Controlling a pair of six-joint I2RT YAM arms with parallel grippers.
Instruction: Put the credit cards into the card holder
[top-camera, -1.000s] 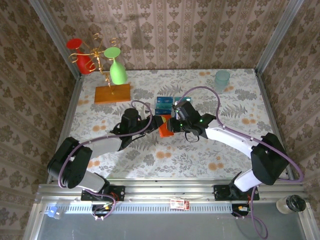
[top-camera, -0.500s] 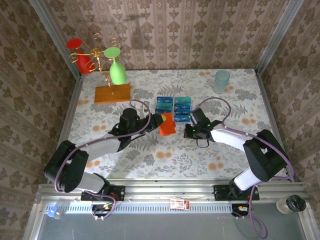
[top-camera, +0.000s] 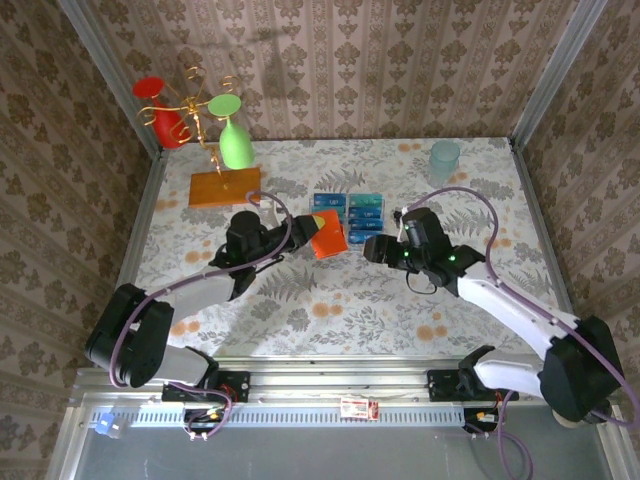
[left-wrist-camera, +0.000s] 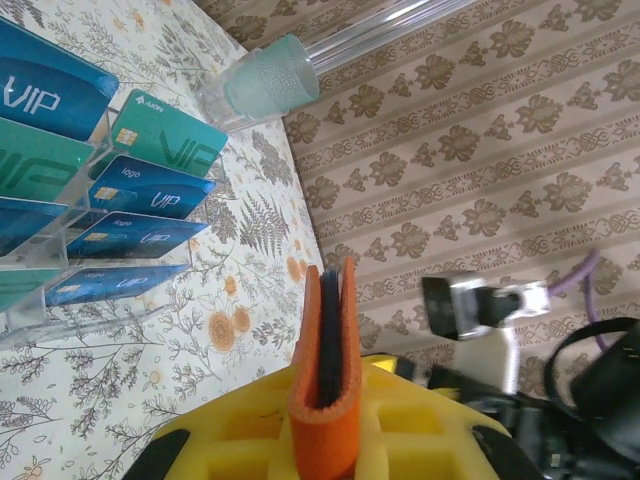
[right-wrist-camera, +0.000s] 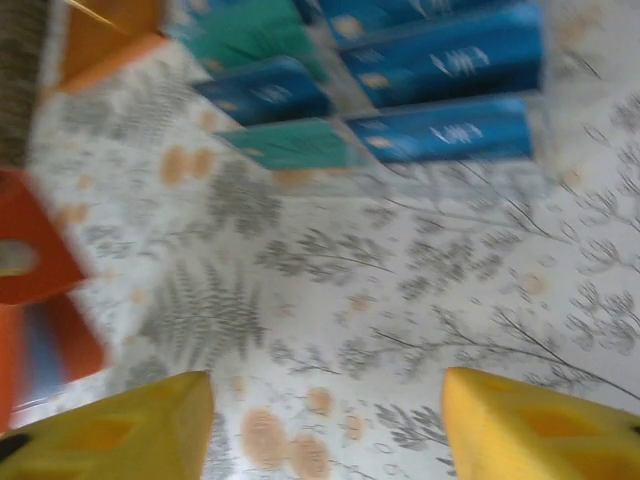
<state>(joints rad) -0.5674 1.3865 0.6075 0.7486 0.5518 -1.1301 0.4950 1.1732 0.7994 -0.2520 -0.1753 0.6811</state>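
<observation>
Within left gripper (top-camera: 305, 233) — card holder (top-camera: 328, 240)

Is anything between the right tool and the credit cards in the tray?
Nothing visible: bare tablecloth lies between the open right tool and the credit cards; the card holder is off to the side.

Bright, even light from above throws soft shadows of the glass rack (top-camera: 197, 112) on the wall (top-camera: 330, 60) — the right wrist view is motion-blurred, the credit cards (right-wrist-camera: 440, 135) smeared.
</observation>
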